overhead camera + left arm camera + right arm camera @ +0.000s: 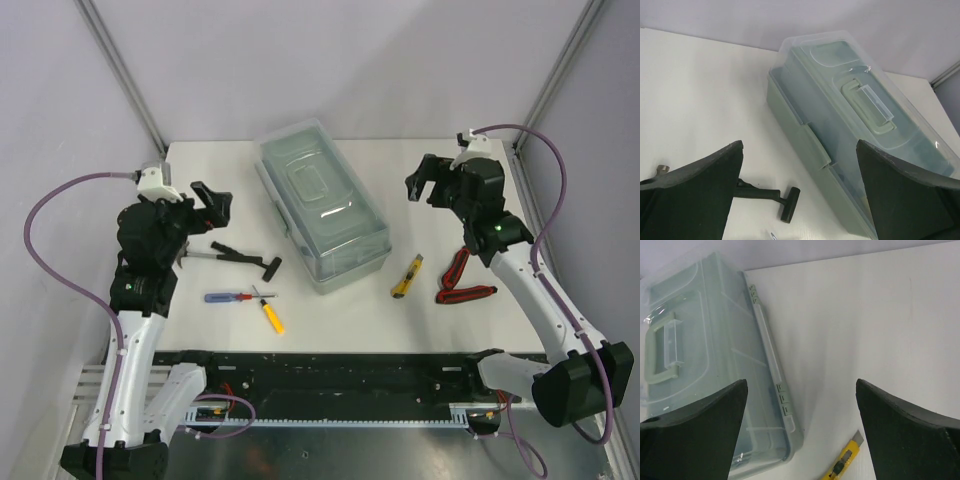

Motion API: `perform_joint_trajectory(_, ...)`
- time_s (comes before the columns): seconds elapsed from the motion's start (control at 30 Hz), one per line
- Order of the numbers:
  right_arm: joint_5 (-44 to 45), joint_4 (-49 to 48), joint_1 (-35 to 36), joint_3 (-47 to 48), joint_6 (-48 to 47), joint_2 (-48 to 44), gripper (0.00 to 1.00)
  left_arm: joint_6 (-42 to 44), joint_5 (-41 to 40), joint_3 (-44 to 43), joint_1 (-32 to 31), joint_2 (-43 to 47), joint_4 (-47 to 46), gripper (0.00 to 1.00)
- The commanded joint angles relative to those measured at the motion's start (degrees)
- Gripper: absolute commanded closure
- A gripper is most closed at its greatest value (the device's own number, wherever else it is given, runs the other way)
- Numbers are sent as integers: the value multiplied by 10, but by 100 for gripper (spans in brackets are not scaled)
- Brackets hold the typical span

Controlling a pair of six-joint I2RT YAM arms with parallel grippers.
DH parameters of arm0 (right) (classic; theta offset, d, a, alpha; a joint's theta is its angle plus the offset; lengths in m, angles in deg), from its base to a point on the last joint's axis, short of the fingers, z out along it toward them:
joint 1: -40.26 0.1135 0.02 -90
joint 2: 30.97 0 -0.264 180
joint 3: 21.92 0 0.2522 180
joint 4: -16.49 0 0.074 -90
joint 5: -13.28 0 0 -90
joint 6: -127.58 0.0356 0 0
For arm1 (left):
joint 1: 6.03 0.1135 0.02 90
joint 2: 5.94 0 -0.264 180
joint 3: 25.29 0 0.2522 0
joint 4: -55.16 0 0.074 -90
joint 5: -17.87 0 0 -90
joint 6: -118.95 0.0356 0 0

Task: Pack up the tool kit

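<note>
The tool kit point(322, 205), a sage-green box with its clear lid down, lies slantwise mid-table. It also shows in the left wrist view point(850, 130) and the right wrist view point(705, 345). A black-headed hammer point(243, 259) lies left of it, also in the left wrist view point(782, 200). A blue-and-red screwdriver point(230, 297) and a yellow screwdriver point(271, 316) lie in front. A yellow knife point(406, 277), also in the right wrist view point(844, 461), and red-and-black pliers point(462, 281) lie to the right. My left gripper point(214, 203) point(800, 192) is open and empty left of the box. My right gripper point(427, 188) point(801, 427) is open and empty to its right.
The white table point(200, 165) is bounded by grey walls behind and metal corner posts point(125, 75). A black rail point(340, 375) runs along the near edge between the arm bases. Purple cables loop beside each arm.
</note>
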Motion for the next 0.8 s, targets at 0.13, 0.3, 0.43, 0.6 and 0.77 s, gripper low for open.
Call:
perform_joint_trajectory(0.13,-27,-13,14,19,-12,3,1,7,41,6,4,3,-14,0)
perform_joint_trajectory(0.3,-81,-34,30,20,-25,13,1,-9,64,25,4,-21,-17,1)
perform_joint_trajectory(0.43,-124,-46,34,19,-20,22,1,-36,98,49,4,-60,-24,1)
perform_joint_trajectory(0.6,-186,-58,37,19,-18,45,1,-137,174,135,4,-124,-138,1)
perform_joint_trajectory(0.77,-205,-69,40,19,-8,72,1,-269,235,262,6,-172,-404,1)
